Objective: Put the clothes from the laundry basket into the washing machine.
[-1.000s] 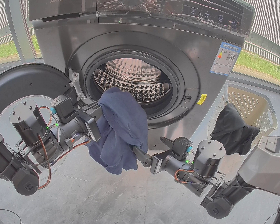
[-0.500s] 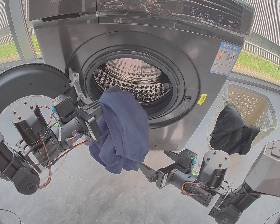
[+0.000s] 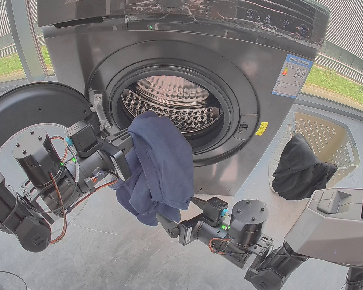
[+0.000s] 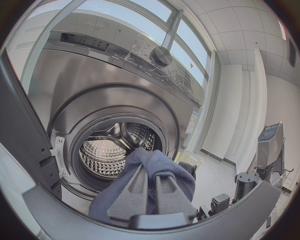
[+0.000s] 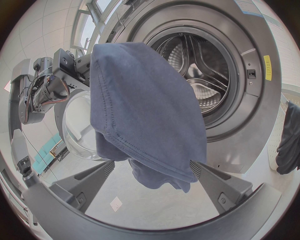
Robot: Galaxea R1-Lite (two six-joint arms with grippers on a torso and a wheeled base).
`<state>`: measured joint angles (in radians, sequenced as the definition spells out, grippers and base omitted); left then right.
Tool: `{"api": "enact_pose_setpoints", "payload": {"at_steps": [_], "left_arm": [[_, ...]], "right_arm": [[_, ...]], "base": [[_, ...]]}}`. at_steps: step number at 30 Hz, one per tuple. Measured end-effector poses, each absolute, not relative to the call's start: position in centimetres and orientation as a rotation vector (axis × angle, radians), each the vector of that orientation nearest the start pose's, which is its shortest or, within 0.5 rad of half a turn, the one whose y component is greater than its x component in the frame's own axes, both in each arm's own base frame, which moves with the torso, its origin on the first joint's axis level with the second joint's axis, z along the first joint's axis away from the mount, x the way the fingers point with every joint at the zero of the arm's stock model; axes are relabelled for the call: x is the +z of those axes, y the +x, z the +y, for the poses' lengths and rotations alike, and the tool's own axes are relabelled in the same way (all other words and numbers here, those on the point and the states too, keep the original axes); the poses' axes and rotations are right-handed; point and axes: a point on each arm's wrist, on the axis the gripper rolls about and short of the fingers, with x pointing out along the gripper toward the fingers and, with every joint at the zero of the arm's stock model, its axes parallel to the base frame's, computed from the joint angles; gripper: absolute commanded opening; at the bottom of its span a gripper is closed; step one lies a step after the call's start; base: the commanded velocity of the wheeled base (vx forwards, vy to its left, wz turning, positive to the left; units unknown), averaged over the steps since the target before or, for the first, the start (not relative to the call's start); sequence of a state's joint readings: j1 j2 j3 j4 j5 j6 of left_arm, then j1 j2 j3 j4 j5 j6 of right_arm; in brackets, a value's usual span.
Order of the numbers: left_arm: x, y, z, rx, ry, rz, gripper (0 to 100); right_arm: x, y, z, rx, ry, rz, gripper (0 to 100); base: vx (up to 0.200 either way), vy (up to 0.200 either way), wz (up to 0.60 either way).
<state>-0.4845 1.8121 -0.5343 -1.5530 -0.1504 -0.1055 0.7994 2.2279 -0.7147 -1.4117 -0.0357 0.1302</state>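
The navy blue garment (image 3: 158, 162) sits dead centre in the head view, hanging right in front of the washing machine (image 3: 256, 74) opening, with its top bunched against the lower left lip of the drum (image 3: 173, 100). The left gripper (image 4: 151, 178) comes in from the left of the frame. Its fingers are pressed together on the cloth, which folds up and over the tips and droops down past them. The right gripper (image 5: 152, 167) is low in the frame, just right of centre, with its fingers spread wide. The bottom hem dangles between them, and I honestly can't tell if it touches either pad. The round door (image 3: 28, 107) is swung open at the left edge. Over at the right edge there's the laundry basket (image 3: 331, 136), standing upright beside the machine, with a black garment (image 3: 300, 171) slung over its rim.
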Motion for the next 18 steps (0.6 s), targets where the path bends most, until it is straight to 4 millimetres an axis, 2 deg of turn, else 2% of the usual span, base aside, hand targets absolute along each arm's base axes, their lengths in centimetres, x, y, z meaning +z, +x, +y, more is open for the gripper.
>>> {"api": "enact_pose_setpoints", "payload": {"at_steps": [8,18], "left_arm": [[17.5,25.7,-13.9,-0.645,-0.148,-0.246,0],[17.4,25.7,-13.9,-0.645,-0.147,-0.243,0]], "right_arm": [[5.9,27.9,27.3,0.737,0.089,0.093,100],[7.4,29.9,26.8,0.690,0.117,0.022,100]], "base": [[0.000,0.000,0.00],[0.000,0.000,0.00]]}}
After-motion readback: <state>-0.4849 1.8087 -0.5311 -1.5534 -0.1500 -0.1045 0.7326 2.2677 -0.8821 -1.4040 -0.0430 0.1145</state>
